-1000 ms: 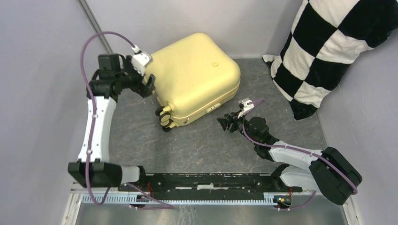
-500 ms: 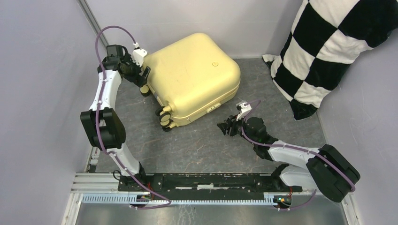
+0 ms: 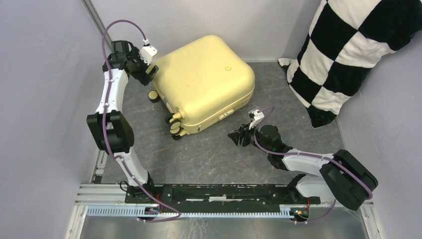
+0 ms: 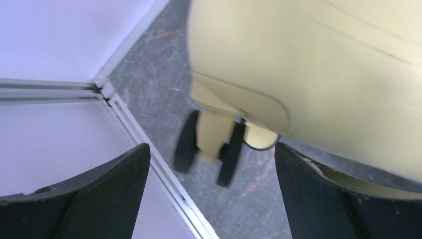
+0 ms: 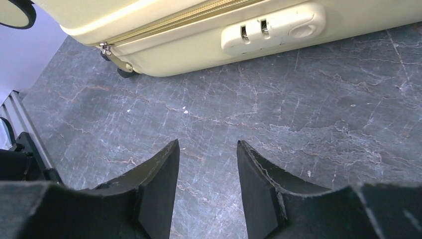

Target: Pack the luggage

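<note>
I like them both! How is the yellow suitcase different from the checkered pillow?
The suitcase is plain pale yellow; the pillow is black-and-white checked. The suitcase lies flat; the pillow stands propped up in the corner. The suitcase has wheels; the pillow has none. Both rest on the grey table.

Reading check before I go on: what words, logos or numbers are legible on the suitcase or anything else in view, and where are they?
No text can be read in any view.
Too small to read: the small round emblem on the lid of the pale-yellow hard-shell suitcase.
Not legible: the two dial windows of the cream combination lock on the suitcase's side.
No lettering, pattern only: the black-and-white checkered pillow.
</note>
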`<state>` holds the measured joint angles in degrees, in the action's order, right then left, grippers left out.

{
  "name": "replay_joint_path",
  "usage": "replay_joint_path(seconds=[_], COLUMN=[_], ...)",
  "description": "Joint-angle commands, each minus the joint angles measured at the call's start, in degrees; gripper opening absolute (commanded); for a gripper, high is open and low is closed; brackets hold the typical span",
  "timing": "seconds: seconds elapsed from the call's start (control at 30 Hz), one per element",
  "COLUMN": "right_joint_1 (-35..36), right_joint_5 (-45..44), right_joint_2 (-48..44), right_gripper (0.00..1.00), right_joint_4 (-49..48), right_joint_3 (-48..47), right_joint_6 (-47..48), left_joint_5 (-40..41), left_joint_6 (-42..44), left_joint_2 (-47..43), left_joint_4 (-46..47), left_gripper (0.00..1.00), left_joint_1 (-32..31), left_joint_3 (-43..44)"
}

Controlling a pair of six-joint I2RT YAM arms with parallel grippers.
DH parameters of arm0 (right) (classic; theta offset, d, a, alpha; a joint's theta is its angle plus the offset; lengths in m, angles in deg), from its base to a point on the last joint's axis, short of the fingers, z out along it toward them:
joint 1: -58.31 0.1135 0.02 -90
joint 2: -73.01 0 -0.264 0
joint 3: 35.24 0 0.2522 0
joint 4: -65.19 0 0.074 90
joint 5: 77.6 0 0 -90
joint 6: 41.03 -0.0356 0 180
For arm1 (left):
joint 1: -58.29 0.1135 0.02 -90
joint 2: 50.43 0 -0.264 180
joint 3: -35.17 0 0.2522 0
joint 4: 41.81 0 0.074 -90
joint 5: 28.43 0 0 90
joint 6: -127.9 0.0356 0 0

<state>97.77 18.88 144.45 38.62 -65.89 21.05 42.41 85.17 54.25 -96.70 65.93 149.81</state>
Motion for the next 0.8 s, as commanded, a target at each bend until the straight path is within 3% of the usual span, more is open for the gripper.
replay_joint_path(seconds=[0.0, 0.1, 0.3, 0.43, 0.6, 0.77], right_joint_1=[-0.16, -0.14, -0.21, -0.35, -3.39, -9.36], right_joint_5=[1.13, 0.19, 0.28, -0.47, 0.73, 4.32], right_joint_2=[1.02, 2.12, 7.10, 10.08, 15.19, 20.34], right_gripper=[0.52, 0.50, 0.46, 0.45, 0.42, 0.42], right_joint_4=[-3.93, -3.25, -3.12, -3.33, -3.90, -3.31], right_joint_3=[-1.29, -2.77, -7.80, -11.19, -15.58, -20.67], right_joint_6=[-1.36, -1.96, -3.89, -3.78, -5.23, -6.04], left_joint_5=[1.39, 0.78, -0.20, -3.92, -9.08, -10.46], left_joint_6=[3.29, 1.89, 2.65, 2.88, 2.60, 3.15], left_joint_2=[6.51, 9.83, 11.99, 10.98, 5.73, -0.48], left_joint_4=[-2.84, -3.95, -7.10, -8.99, -9.51, -11.22], left_gripper=[1.00, 0.99, 0.83, 0.63, 0.45, 0.15], left_joint_1=[0.10, 0.09, 0.38, 1.05, 1.02, 0.25], left_joint_3=[9.06, 12.20, 12.09, 10.86, 5.88, -2.22])
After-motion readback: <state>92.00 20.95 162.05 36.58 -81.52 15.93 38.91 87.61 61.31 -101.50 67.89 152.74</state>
